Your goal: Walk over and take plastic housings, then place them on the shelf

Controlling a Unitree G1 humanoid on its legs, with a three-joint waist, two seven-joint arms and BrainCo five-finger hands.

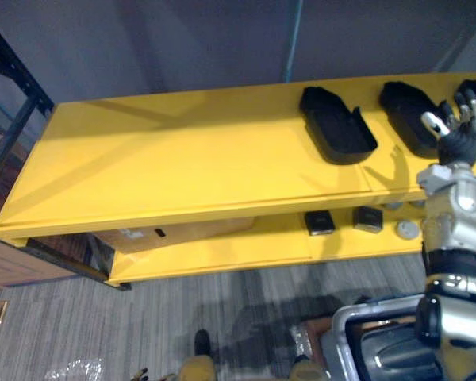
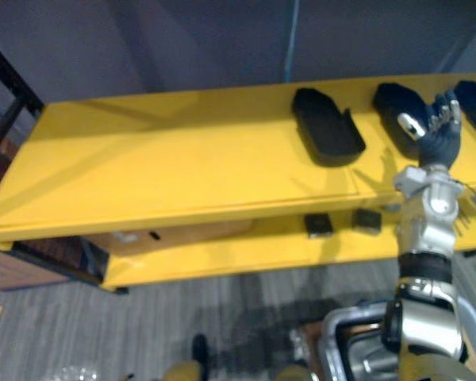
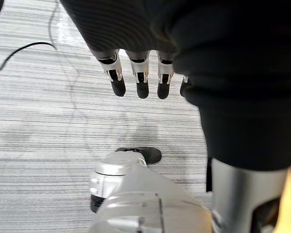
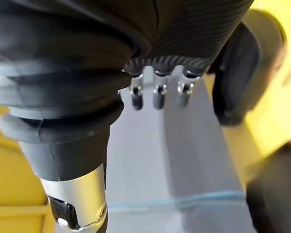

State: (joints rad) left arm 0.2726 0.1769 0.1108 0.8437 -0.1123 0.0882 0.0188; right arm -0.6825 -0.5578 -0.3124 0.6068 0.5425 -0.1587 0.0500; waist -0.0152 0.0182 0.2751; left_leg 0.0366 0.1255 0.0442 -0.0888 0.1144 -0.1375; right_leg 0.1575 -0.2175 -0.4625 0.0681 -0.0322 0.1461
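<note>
Right hand (image 1: 458,133) slack, empty, above housings (image 1: 337,127) on shelf (image 1: 182,171); left hand (image 3: 142,77) straight-fingered.

Three black plastic housings (image 2: 325,127) lie toward the right end of the yellow shelf's (image 2: 166,167) top board. The right hand (image 2: 435,139) hovers empty, fingers relaxed, over the middle housing (image 2: 389,107). Two small black blocks (image 2: 318,225) sit on the lower board.

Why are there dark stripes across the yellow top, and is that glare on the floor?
Left eye view: soft diagonal shadow bands cross the left part of the yellow shelf top, probably cast by something overhead, and the lower shelf is partly shaded by the board above it. Left wrist view: the carpet has a pale sheen near the left hand, which looks like mild glare.
</note>
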